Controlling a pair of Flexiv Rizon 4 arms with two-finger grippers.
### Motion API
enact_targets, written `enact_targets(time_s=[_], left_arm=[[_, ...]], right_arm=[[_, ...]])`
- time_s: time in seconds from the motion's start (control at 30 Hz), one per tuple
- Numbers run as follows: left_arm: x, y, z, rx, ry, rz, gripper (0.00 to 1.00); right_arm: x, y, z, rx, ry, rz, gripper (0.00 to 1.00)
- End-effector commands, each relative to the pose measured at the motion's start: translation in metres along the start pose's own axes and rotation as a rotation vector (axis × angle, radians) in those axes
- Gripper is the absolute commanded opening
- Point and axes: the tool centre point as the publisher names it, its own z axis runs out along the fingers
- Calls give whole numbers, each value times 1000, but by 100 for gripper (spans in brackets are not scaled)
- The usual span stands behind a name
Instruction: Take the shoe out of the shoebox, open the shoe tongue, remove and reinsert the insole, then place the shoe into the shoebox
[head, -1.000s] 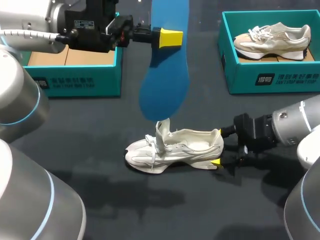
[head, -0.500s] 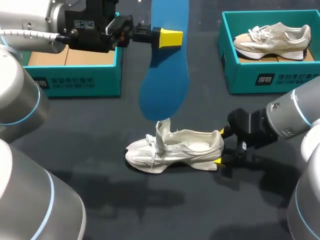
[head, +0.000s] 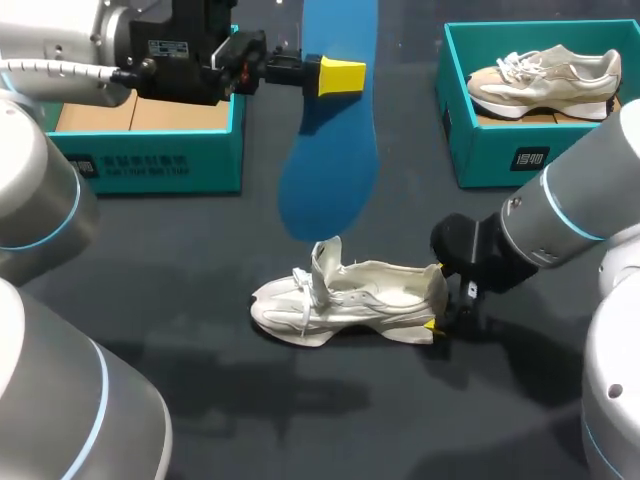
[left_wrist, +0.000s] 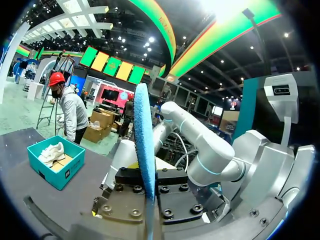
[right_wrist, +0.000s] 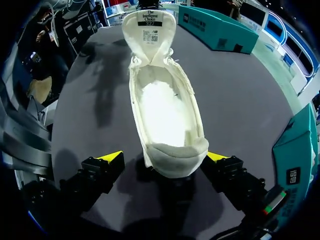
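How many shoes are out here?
2. One white shoe lies on the table between the boxes; a second shoe sits inside the right-hand shoebox. The left shoebox's inside is partly hidden.

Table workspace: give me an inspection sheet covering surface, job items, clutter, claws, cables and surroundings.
Surface: dark table, bare around the shoe.
Job's things: white shoe stands on its sole mid-table, tongue raised, inside bare white. The blue insole is held in the air above it. The left shoebox shows only cardboard where visible. The right shoebox holds a second shoe.
Clutter: nothing seen.
Claws: left claw is shut on the insole. The right claw is open, astride the heel.
Cables: a pale cable runs along the left arm.
Surroundings: nothing seen reaching over the table.
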Motion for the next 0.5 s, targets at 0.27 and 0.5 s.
enact_targets(time_s=[0.27, 0.5], left_arm=[[0, 1, 0, -1, -1, 0, 0], [0, 1, 0, -1, -1, 0, 0]], right_arm=[[8, 8, -4, 400, -13, -20, 100], [8, 8, -4, 400, -13, -20, 100]])
